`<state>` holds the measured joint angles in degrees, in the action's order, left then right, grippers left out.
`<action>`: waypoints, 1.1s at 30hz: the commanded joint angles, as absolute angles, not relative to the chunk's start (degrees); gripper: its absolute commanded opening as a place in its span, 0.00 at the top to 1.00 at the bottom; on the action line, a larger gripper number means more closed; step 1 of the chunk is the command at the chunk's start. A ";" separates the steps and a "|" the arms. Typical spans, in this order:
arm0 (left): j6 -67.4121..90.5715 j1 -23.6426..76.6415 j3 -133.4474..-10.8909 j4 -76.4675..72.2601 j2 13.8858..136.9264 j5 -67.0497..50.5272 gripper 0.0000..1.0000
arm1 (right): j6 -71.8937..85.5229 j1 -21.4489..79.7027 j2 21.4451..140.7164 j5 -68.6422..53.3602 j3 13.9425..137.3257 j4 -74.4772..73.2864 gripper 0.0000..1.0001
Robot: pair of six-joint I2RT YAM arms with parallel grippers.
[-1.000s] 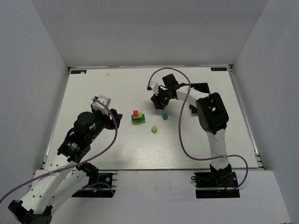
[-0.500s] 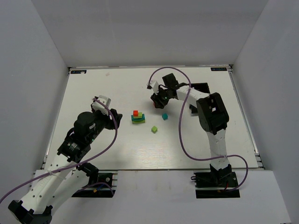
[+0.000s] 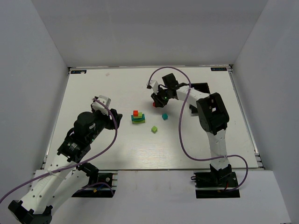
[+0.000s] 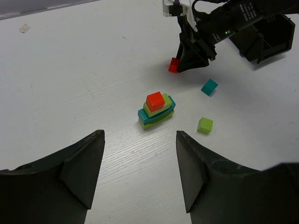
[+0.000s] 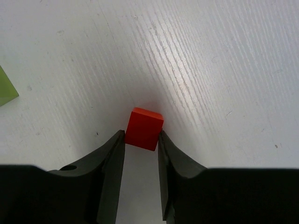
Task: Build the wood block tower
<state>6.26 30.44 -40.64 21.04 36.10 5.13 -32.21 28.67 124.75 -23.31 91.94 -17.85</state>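
wood block tower sits mid bench, red block on top; right arm reaches just past it, jaws clenched on a loose red cube down at bench level; left arm hangs back, jaws released w/ nothing between; teal cube & lime cube lie loose nearby

No writing is legible; a small dark sticker at the white wooden worktop's 11 o'clock corner, another at 1 o'clock, too small; white print on the black arm housing blurred.
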 commanded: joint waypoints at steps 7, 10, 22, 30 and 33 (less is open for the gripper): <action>6.24 30.15 -40.34 21.53 34.90 5.36 0.27 | -35.32 28.74 111.91 -27.94 88.25 -18.28 1.00; 6.24 30.15 -40.34 21.53 34.89 4.83 0.27 | -41.46 28.92 109.35 -34.78 88.68 -22.40 1.00; 6.24 30.15 -40.34 21.01 34.37 4.31 0.27 | -51.41 33.39 111.09 -38.67 96.06 -37.61 1.00; 6.24 30.15 -40.34 21.01 33.84 4.31 0.27 | -55.46 36.21 116.35 -37.71 102.83 -43.76 1.00; 6.24 30.15 -40.34 21.01 33.84 4.31 0.27 | -57.39 37.09 117.77 -36.92 105.02 -46.40 1.00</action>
<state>6.26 30.44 -40.64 21.02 34.33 5.06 -54.50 36.47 116.55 -36.51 101.95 -41.93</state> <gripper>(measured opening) 0.725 0.369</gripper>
